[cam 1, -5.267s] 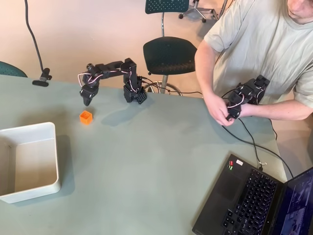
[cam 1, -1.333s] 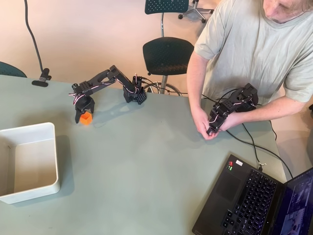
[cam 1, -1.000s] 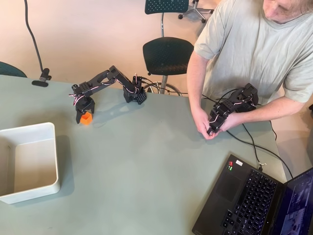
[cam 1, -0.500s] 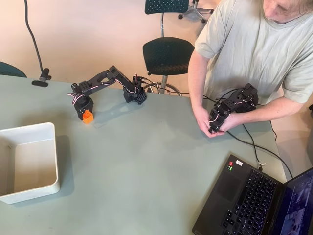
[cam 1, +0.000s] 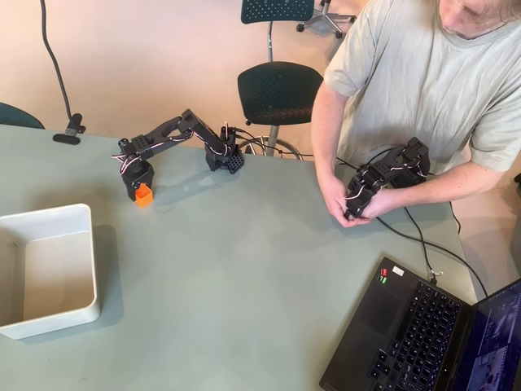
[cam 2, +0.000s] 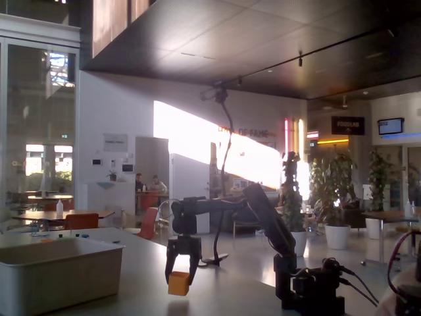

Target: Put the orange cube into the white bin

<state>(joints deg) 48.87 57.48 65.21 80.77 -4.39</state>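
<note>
While the orange cube (cam 2: pixel 178 284) hangs just clear of the surface (cam 1: pixel 244 269) in the fixed view, the pincer (cam 2: pixel 182 271) pinches it from above. That view alone shows a dark hanging sign, its writing too blurred to read. Overhead, the white bin (cam 1: pixel 88 269) sits empty, well apart from the cube (cam 1: pixel 143 194).
</note>
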